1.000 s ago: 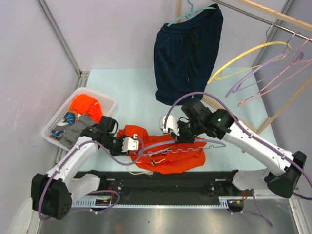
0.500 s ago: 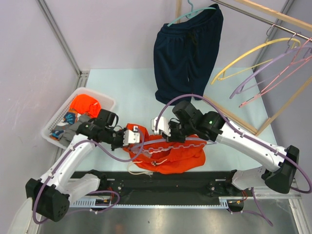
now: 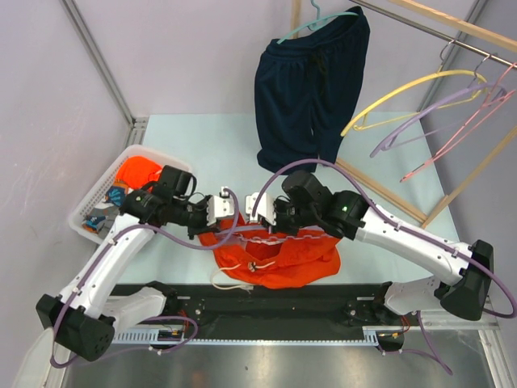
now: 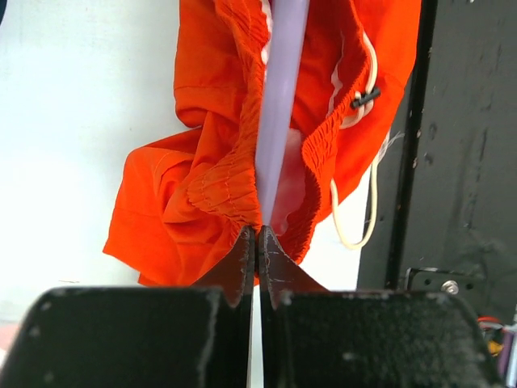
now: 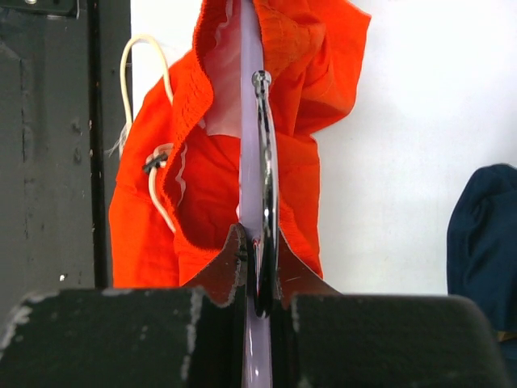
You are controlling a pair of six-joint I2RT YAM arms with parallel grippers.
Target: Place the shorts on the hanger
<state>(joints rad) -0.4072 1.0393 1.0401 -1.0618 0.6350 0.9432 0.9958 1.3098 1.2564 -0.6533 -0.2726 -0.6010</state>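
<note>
— Two tools, both closed, meet over the shorts (image 3: 283, 263) near the counter's (image 3: 218, 145) near edge, just beyond a black strip (image 3: 323, 295).
— What are the shorts like?
— Bright orange, soft and crumpled, with a gathered elastic waistband and a cream drawstring (image 4: 373, 194) looping toward the strip.
— And the hanger?
— The hanger (image 3: 283, 240) is a thin, smooth lavender bar lying left to right inside the waistband opening. The right tool (image 3: 260, 208) is clamped on it. Its wrist view shows a shiny metal hook (image 5: 264, 162) in the same grip, which the top view hides.
— The left tool?
— The left tool (image 3: 220, 212) has its fingers pressed together at the bar's left tip, with the gathers touching them. I cannot tell whether cloth is pinched.
— Farther back?
— A white slatted basket (image 3: 161, 158) at the left holds orange cloth. Navy shorts (image 3: 311, 89) hang on a teal hanger (image 3: 315, 20), and a yellow hanger (image 3: 404, 97) hangs from the metal rod (image 3: 452, 24) at the far right.
</note>
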